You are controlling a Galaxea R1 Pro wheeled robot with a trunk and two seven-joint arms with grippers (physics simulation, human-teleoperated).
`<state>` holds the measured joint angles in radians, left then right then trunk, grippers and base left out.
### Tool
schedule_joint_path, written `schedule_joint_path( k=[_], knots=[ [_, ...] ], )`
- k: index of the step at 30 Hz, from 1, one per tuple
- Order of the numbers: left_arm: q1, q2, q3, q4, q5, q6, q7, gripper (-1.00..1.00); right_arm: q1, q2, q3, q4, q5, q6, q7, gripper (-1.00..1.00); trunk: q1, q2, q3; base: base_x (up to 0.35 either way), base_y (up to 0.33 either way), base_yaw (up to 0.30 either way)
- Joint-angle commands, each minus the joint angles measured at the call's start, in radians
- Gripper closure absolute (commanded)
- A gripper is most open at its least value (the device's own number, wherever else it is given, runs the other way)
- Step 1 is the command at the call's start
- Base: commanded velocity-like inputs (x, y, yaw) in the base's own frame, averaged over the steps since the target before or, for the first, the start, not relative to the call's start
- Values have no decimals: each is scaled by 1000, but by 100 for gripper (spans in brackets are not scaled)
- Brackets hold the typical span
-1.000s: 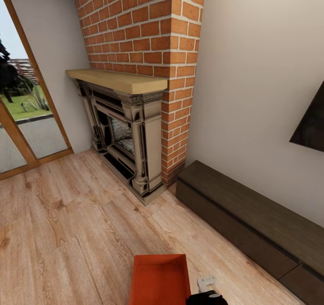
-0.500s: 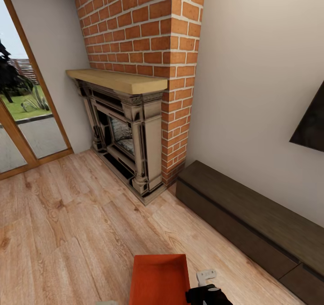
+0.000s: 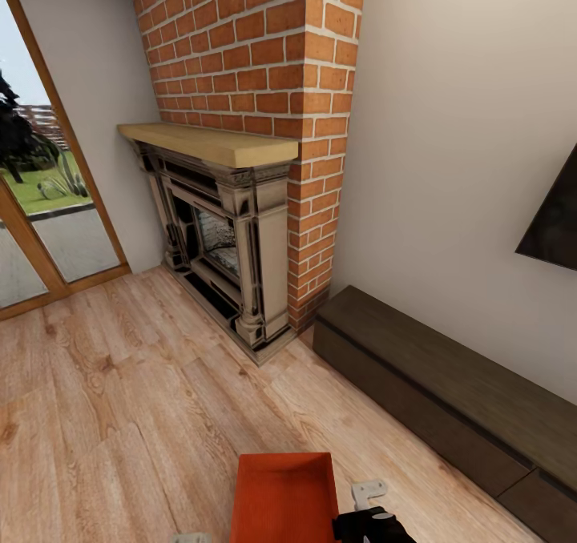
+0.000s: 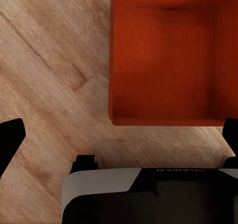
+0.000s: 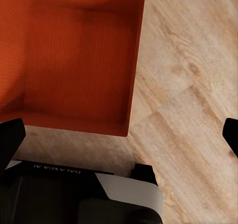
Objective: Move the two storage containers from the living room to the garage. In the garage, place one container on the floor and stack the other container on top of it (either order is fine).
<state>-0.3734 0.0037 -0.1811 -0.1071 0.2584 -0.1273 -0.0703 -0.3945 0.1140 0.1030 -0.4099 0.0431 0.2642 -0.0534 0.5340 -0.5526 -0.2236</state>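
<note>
One orange-red storage container (image 3: pixel 284 499) stands on the light wood plank floor (image 3: pixel 120 415) of the living room, at the lower edge of the head view, its open top upward and its interior empty. At far left, a wood-framed glass door (image 3: pixel 36 207) shows grass and pavement outside. Next comes the red brick fireplace (image 3: pixel 240 207) with a pale wooden mantel (image 3: pixel 208 142), then a plain wall, a long low dark-brown cabinet (image 3: pixel 449 399) along its base, and a black wall TV (image 3: pixel 557 223) at the right edge. In the left wrist view, the left gripper (image 4: pixel 119 135) hangs above the floor just beside the container (image 4: pixel 163 60), its two dark fingertips (image 4: pixel 10 140) spread wide apart and holding nothing. In the right wrist view, the right gripper (image 5: pixel 121 135) likewise has its fingertips (image 5: pixel 10 135) spread wide, empty, with the container at the upper left. In the head view, the right gripper (image 3: pixel 369 519) sits just right of the container.
</note>
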Motion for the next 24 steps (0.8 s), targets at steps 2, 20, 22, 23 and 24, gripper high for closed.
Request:
schedule_joint_path(
  k=[2,20,22,23,24],
  knots=[
    [-1,1,-8,1,10,-5,-3,-100,0,0,6,-2,4,7,-5,-100,0,-1,-2,0,0,0],
    [-6,2,-9,-21,10,-22,-2,-100,0,3,10,60,5,5,-6,-100,0,-1,-2,0,0,0],
    [-6,3,-10,-24,10,-23,-2,-100,0,4,10,61,6,5,-6,-100,0,-1,-2,0,0,0],
    [-6,3,-10,-25,10,-23,-2,-100,0,4,10,61,6,5,-6,-100,0,-1,-2,0,0,0],
    [-7,3,-10,-26,10,-23,-2,-100,0,4,10,61,6,5,-6,-100,0,-1,-2,0,0,0]
  ],
)
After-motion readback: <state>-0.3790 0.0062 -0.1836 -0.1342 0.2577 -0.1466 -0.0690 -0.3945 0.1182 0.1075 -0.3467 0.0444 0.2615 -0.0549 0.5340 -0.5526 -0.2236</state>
